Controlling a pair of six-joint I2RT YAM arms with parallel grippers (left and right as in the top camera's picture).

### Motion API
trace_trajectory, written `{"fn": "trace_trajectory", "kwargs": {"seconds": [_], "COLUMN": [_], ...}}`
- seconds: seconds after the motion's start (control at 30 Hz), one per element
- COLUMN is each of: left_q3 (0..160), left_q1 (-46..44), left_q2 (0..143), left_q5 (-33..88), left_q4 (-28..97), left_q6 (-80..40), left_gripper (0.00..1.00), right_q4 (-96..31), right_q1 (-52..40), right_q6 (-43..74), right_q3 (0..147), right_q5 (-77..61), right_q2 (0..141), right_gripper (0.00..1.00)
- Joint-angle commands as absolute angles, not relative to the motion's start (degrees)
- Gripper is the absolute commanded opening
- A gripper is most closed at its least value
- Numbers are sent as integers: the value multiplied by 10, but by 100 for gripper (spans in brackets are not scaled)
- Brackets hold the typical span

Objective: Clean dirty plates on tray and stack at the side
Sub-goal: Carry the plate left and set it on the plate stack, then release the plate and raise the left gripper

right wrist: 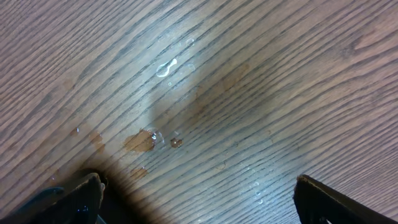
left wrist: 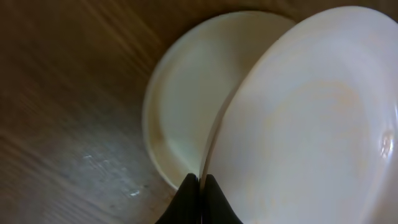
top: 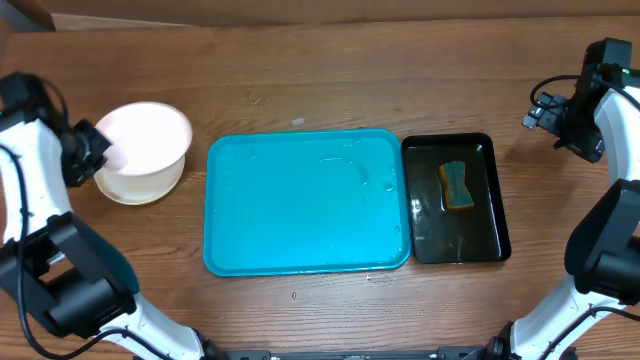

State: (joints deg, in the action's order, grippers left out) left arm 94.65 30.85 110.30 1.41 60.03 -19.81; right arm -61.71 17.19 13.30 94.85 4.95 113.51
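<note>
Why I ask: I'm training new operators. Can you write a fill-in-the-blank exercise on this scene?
1. The left gripper is ____ on the rim of the white plate.
2. The black tray holds one ____.
3. The turquoise tray holds ____ plates.
4. The right gripper hangs ____ above the wooden table.
Missing words: shut; sponge; no; open.
</note>
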Motion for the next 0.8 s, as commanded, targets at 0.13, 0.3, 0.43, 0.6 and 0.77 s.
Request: {"fn": "trace_trajectory", "kwargs": {"seconds": [0.13,0.3,0.43,0.6,0.77], "left_q3": [893,893,893,893,893], "left_q1": [352,347,344,328,281], "left_q2": [1098,1098,1098,1098,1098], "left_q5": [-18,19,110,284,295], "left_q4": [551,534,524,513,509], "left_q6": [-212,-204,-156,-75,-59], "left_gripper": [4,31,74,79,81], "right_q4": [-616,-616,-616,-616,-616], "right_q1": [171,171,171,171,171], "right_q6": [135,135,135,135,135], "right_q3": [956,956,956,956,956], "right_q5": [55,55,55,55,55], "right_q2": [1129,1129,1129,1129,1129], "right_gripper": [100,100,100,100,100]}}
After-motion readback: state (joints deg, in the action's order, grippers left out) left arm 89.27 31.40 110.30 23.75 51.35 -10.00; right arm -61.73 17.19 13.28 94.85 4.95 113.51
